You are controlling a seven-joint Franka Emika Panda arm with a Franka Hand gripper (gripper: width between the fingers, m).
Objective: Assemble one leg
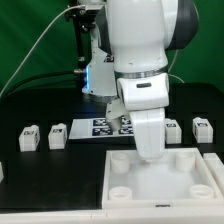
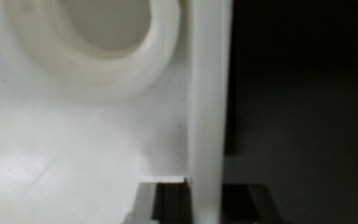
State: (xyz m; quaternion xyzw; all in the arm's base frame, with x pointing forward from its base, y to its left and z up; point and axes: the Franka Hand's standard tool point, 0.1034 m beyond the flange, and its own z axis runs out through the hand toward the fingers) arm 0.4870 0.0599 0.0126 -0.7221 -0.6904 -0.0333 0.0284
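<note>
1. Your arm reaches down over the large white panel, which lies flat on the black surface at its edge nearest the exterior camera, toward the corner on the exterior view's right.
2. In the exterior view the arm's white wrist hides the fingers, so that view shows nothing of their spread.
3. In the wrist view you see the two dark fingers low against the panel, one on either side of its raised edge. The edge runs between them. The picture is blurred there, but they are closed on it.
4. On one side of that edge the wrist view shows the panel's white face with a round recess. On the other side it shows only the dark surface.
5. The legs stand in a row across the middle of the surface, beyond the panel and well apart from the fingers.
6. Toward the edge on the exterior view's left are the first leg and the second leg.
7. Toward the opposite edge are the third leg, partly behind the arm, and the fourth leg.
8. The marker board lies flat in that same row, between the second leg and the arm.
</note>
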